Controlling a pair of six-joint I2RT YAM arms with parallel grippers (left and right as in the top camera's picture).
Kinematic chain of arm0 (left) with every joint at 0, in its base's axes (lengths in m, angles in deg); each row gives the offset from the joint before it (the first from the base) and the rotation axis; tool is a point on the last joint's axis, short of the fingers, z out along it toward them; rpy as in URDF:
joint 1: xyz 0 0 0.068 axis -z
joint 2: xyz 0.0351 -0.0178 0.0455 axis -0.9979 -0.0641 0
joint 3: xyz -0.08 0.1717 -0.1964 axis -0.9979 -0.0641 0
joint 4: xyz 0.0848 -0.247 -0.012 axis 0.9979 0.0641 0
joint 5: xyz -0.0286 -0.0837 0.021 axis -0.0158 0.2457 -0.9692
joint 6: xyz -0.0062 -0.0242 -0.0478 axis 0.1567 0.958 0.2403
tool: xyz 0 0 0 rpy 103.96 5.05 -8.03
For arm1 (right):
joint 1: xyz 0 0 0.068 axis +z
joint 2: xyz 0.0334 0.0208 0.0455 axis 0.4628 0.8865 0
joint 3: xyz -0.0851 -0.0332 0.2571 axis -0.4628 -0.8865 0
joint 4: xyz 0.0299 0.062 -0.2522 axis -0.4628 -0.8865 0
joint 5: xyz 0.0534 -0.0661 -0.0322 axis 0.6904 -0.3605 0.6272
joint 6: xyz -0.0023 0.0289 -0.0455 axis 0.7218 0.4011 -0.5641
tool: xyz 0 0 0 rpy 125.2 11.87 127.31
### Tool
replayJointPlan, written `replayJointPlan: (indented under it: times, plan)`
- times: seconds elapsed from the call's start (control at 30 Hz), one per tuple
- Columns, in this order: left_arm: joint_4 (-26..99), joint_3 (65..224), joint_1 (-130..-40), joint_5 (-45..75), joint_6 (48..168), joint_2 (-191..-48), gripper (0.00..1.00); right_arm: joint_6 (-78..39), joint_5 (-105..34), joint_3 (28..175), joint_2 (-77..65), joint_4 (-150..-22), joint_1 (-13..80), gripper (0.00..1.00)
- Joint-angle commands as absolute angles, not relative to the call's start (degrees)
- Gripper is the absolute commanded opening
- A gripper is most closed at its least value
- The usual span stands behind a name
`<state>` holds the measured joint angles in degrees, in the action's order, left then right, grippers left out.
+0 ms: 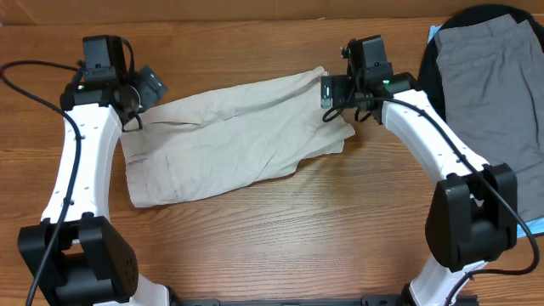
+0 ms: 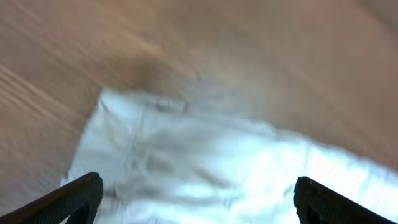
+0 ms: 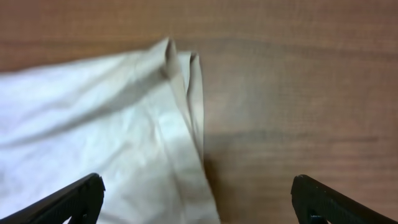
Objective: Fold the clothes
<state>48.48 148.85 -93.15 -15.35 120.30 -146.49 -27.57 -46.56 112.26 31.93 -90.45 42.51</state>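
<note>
The cream shorts (image 1: 229, 136) lie flat across the bench (image 1: 280, 221), with the left fingers (image 2: 78, 196) and right fingers (image 3: 78, 199) hovering released, spread wide over opposite ends, seemingly ready to pinch both for a fold

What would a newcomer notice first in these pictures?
Wrinkled cream shorts lie spread at the centre of the wooden table. The left gripper hovers open over their left end, the right gripper open over their right end. Grey shorts lie on a black garment at far right.
</note>
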Motion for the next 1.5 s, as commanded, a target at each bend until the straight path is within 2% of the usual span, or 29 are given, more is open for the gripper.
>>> replayJointPlan:
  times: [0.0, 0.2, 0.47, 0.5, 0.57, 0.73, 0.8, 0.9, 1.0, 1.1, 1.27, 1.47]
  plan:
    - [52.8, 149.4, -93.0, -10.0, 115.9, -147.1, 1.0, -27.8, -43.4, 110.1, 30.7, -91.1, 42.3, 0.97]
    - [57.6, 147.8, -92.9, -11.7, 114.7, -147.1, 1.0, -27.6, -39.9, 102.9, 31.7, -87.9, 42.3, 0.97]
    - [56.9, 147.1, -92.5, -11.5, 114.7, -147.2, 1.0, -27.5, -34.5, 101.6, 36.0, -87.2, 42.5, 0.91]
    - [56.7, 147.1, -92.4, -11.5, 114.7, -147.2, 1.0, -27.5, -34.4, 101.6, 36.7, -87.2, 42.5, 0.87]
    - [56.2, 147.1, -91.9, -11.5, 114.7, -147.2, 1.0, -27.3, -34.2, 101.6, 38.2, -87.5, 42.7, 0.72]
    - [54.7, 147.1, -90.5, -11.3, 114.8, -147.2, 1.0, -27.3, -34.1, 101.6, 39.0, -87.5, 42.7, 0.52]
    - [54.5, 147.1, -89.8, -11.3, 114.8, -147.2, 1.0, -27.0, -34.2, 101.6, 39.0, -87.5, 42.7, 0.33]
    - [54.3, 147.1, -88.6, -11.3, 114.8, -147.2, 1.0, -22.4, -37.7, 101.8, 39.0, -88.0, 42.2, 0.15]
    - [53.1, 147.1, -86.6, -11.3, 114.8, -147.2, 1.0, -19.5, -38.4, 102.7, 39.0, -91.1, 39.9, 0.04]
    - [52.1, 147.1, -84.4, -11.3, 114.8, -147.2, 1.0, -18.4, -38.2, 103.4, 38.9, -95.3, 37.0, 0.04]
    - [51.7, 147.1, -80.8, -11.5, 114.8, -147.2, 1.0, -18.2, -33.7, 104.3, 38.4, -110.3, 29.5, 0.04]
    - [52.0, 146.2, -79.1, -11.5, 114.8, -147.2, 1.0, -18.2, -23.6, 104.3, 37.0, -116.8, 28.7, 0.04]
